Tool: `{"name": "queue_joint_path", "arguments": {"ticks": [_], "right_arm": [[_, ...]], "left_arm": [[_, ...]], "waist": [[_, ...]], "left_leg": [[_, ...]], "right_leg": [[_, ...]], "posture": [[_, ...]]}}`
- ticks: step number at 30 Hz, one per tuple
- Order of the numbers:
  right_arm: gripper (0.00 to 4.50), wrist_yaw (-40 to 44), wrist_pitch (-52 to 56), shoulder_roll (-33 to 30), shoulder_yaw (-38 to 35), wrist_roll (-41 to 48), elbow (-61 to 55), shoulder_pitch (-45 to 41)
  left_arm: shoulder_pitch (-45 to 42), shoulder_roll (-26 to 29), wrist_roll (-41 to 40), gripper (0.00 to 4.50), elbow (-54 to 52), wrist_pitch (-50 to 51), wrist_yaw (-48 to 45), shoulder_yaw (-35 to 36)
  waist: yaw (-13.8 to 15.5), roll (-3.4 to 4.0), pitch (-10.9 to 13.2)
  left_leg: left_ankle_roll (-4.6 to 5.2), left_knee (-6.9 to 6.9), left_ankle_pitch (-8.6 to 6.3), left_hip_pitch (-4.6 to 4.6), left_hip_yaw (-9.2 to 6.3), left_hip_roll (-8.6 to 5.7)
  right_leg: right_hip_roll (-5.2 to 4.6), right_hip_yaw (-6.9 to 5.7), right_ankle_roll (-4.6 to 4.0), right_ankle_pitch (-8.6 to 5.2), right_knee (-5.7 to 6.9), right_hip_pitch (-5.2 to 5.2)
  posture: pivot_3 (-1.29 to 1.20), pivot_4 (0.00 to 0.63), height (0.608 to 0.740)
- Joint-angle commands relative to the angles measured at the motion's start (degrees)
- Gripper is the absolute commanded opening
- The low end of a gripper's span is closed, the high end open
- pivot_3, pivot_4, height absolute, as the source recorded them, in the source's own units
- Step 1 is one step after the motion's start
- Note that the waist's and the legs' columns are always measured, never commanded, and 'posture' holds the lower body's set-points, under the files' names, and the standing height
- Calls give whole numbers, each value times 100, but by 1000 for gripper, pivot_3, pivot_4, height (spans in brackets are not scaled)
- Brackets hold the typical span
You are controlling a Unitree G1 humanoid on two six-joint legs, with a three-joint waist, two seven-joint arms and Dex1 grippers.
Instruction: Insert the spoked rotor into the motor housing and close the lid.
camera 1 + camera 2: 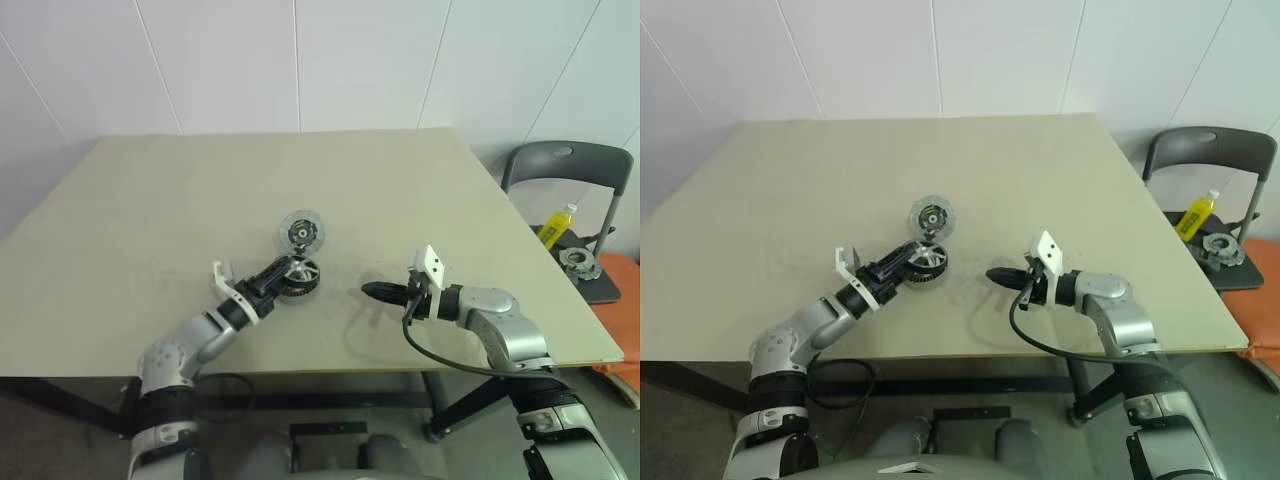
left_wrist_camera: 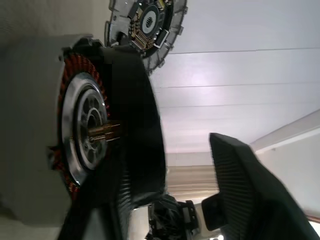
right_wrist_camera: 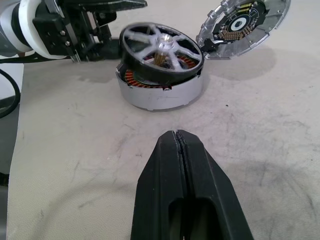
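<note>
Resting on the table: the beige table (image 1: 150,200) carries all three motor parts near its middle, in front of the two arms.
Housing: the motor housing (image 3: 160,95) lies flat on the table, and its copper-brown windings are seen under the wheel's rim.
Wheel: the spoked rotor (image 3: 161,50) is seated in the top of the housing but is tilted, so that one edge is raised above the housing's wall; its silvery spokes and hub face upward.
Lid: the lid (image 1: 301,231) is placed just behind the housing, a little further from the robot; in the right wrist view it is seen leaning, its rim close to the wheel, though contact cannot be told.
Left pincer: the left gripper (image 1: 283,279) is held level at the near-left side of the wheel; its fingers are spread apart, one finger (image 2: 135,150) being laid along the wheel's dark rim and the other finger (image 2: 250,195) held clear of it, so nothing is clamped.
Right pincer: the right gripper (image 1: 380,292) is held above the table to the right of the housing, well apart from it and pointed towards it; its two black fingers are pressed together and nothing is held between them.
Beyond the table: a grey chair (image 1: 570,165) is seen at the far right with a yellow bottle (image 1: 558,226) on its seat.
</note>
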Motion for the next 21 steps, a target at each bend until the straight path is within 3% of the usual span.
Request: {"name": "queue_joint_path", "arguments": {"ticks": [1, 13, 21], "right_arm": [[0, 10, -49, -12, -156, 73, -75, -156], [0, 3, -66, 21, -132, 37, -4, -186], [0, -26, -94, 54, -123, 17, 26, -168]], "left_arm": [[-27, 96, 160, 3317, 253, -58, 208, 135], [-464, 243, 214, 3317, 17, 142, 534, 16], [-1858, 998, 504, 3317, -77, 370, 669, -63]], "waist": [[14, 2, -2], [14, 1, -2], [20, -16, 10]], "left_leg": [[0, 1, 0, 3, 0, 0], [-2, 13, -2, 22, 7, 6], [1, 10, 1, -11, -2, 6]], "right_leg": [[0, -1, 0, 0, 0, 4], [-4, -9, -6, 4, -9, 9], [0, -11, 13, 16, 0, -10]], "posture": [[0, 0, 740], [0, 0, 740], [0, 0, 740]]}}
